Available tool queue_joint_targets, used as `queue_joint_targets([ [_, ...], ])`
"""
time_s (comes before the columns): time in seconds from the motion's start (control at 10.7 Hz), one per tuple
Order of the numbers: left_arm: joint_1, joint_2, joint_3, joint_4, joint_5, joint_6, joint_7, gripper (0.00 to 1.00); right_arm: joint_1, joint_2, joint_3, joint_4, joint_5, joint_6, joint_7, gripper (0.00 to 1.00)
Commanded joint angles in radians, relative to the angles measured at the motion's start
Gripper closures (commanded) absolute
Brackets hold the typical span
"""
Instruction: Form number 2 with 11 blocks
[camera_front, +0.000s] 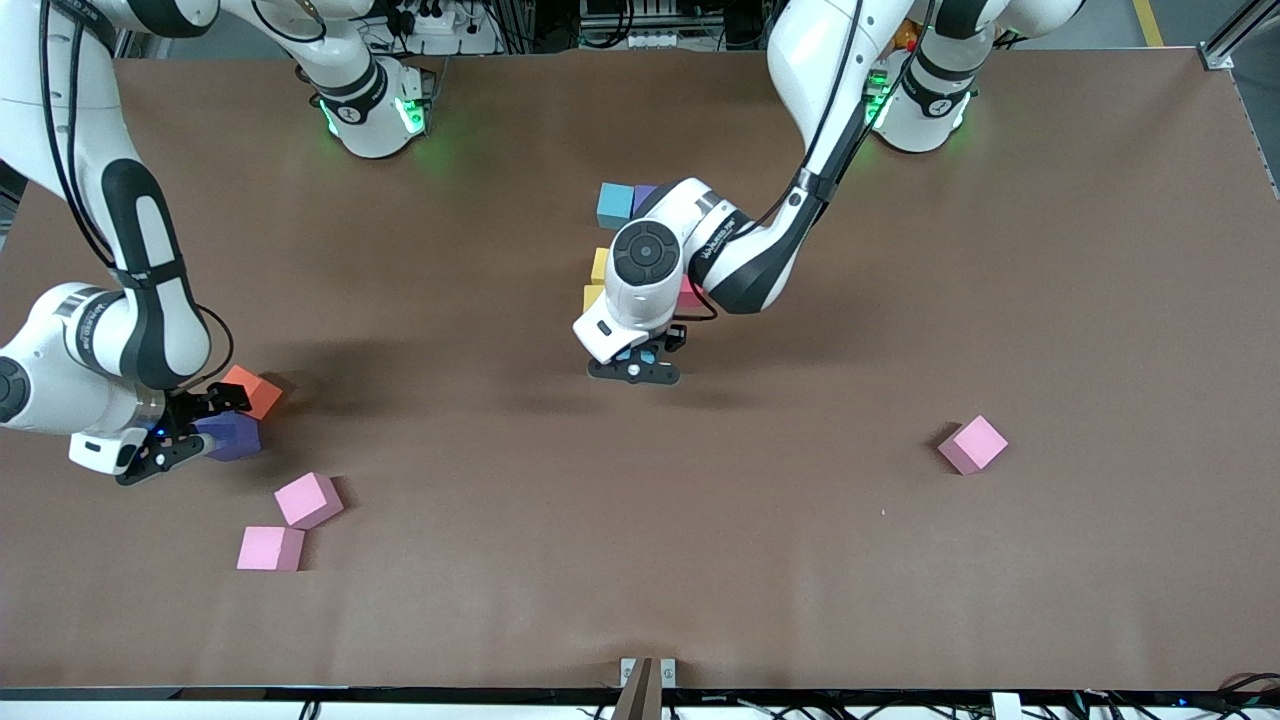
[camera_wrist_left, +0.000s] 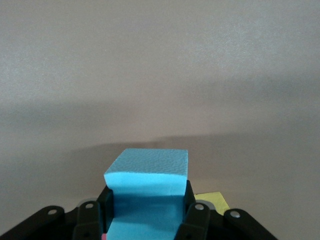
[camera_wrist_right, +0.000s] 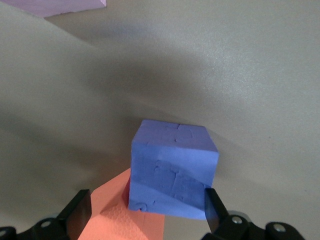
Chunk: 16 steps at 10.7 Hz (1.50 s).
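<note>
Mid-table lies a partly built figure of blocks: a light blue block (camera_front: 614, 205), a purple one (camera_front: 645, 194), two yellow ones (camera_front: 600, 264) (camera_front: 592, 297) and a crimson one (camera_front: 689, 295), much of it hidden under the left arm. My left gripper (camera_front: 637, 364) (camera_wrist_left: 147, 200) is shut on a second light blue block (camera_wrist_left: 148, 172), over the table beside a yellow block (camera_wrist_left: 213, 200). My right gripper (camera_front: 185, 437) (camera_wrist_right: 147, 212) is open at the right arm's end of the table. A blue-purple block (camera_front: 233, 436) (camera_wrist_right: 170, 165) and an orange block (camera_front: 253, 392) (camera_wrist_right: 120, 217) lie on the table below its fingers.
Two pink blocks (camera_front: 308, 499) (camera_front: 270, 548) lie close to the right gripper, nearer to the front camera. A third pink block (camera_front: 972, 444) lies alone toward the left arm's end. The brown table (camera_front: 900, 300) is bare around them.
</note>
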Motion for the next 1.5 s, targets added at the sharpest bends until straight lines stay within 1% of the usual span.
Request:
queue_joint_targets([
  [0.0,-0.038,0.032,0.044,0.029,-0.031,0.019,0.006,0.83,-0.014,0.04,0.011,0.06,0.026,-0.005,-0.015,0.0],
  [0.37,-0.059,0.053,0.053,0.029,-0.033,0.068,-0.049,0.83,-0.016,0.057,0.011,0.09,0.023,-0.001,-0.037,0.0],
  [0.65,-0.095,0.057,0.074,0.026,-0.033,0.068,-0.085,0.83,-0.024,0.082,0.011,0.107,0.023,0.019,-0.086,0.0],
  [0.75,-0.095,0.058,0.076,0.026,-0.033,0.068,-0.088,0.83,-0.024,0.09,0.011,0.113,0.024,0.019,-0.099,0.0],
  [0.93,-0.098,0.067,0.076,0.028,-0.033,0.071,-0.088,0.83,-0.034,0.102,0.011,0.111,0.031,0.061,-0.132,0.0],
  [1.4,-0.119,0.078,0.076,0.026,-0.033,0.075,-0.106,0.83,-0.039,0.12,0.012,0.122,0.051,0.064,-0.161,0.0],
])
